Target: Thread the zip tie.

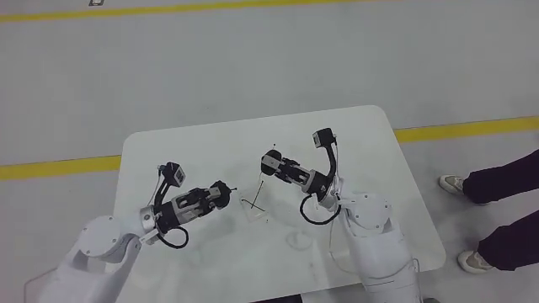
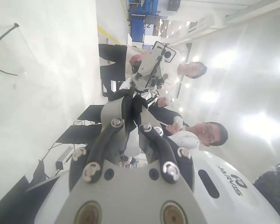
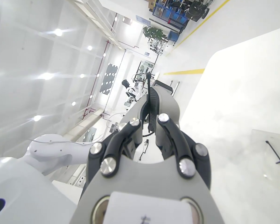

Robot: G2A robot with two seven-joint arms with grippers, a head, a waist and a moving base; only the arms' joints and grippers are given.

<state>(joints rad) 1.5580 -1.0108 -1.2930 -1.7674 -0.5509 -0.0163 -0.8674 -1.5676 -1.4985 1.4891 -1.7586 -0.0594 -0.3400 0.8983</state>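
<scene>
Nearest the robot, a clear sheet point(image 2: 11, 54) lies on the white table point(image 1: 168, 151). On it lie two loose black ties point(image 2: 4, 36), crossed. Just left of the sheet hangs the left gripper point(image 2: 130, 99), its fingers pressed together. Whether anything is pinched between them is hard to say from here. Just beyond the sheet, on its far right side, the right gripper point(image 3: 154, 94) is clamped tight on the zip tie point(image 3: 149, 80). The black strap runs between the finger pads, with its end poking out past the fingertips, above the table.
</scene>
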